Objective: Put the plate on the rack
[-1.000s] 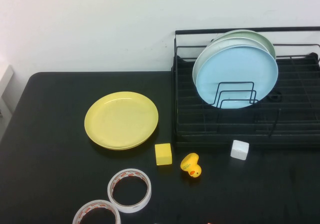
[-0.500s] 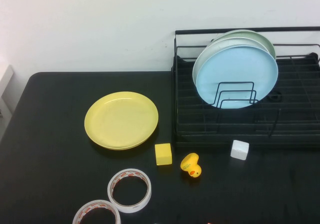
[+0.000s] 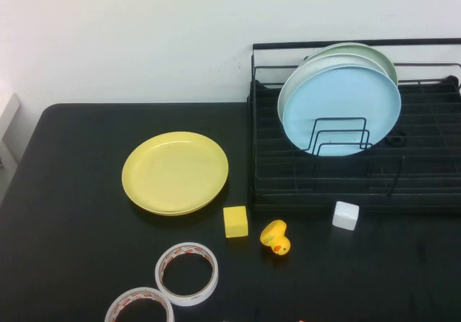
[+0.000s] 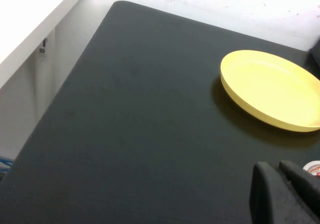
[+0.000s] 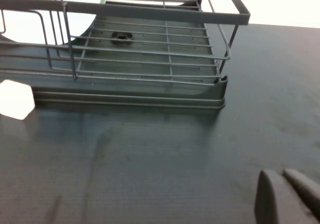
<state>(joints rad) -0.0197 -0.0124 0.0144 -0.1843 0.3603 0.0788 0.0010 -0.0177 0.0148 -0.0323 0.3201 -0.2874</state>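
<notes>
The yellow plate [image 3: 175, 172] lies flat on the black table, left of the rack; it also shows in the left wrist view [image 4: 272, 89]. The black wire rack [image 3: 425, 181] stands at the back right and holds a light blue plate [image 3: 341, 109] with a pale green plate [image 3: 360, 50] behind it. The rack's empty end shows in the right wrist view [image 5: 150, 48]. My left gripper [image 4: 279, 167] is shut and empty over bare table, well short of the yellow plate. My right gripper [image 5: 282, 175] is shut and empty over the table in front of the rack. Neither gripper shows in the high view.
A yellow cube [image 3: 235, 221], a yellow rubber duck [image 3: 275, 237] and a white cube [image 3: 345, 215] sit in front of the rack. Two tape rolls, one [image 3: 186, 273] and another [image 3: 139, 306], lie near the front edge. A white wall stands behind the table.
</notes>
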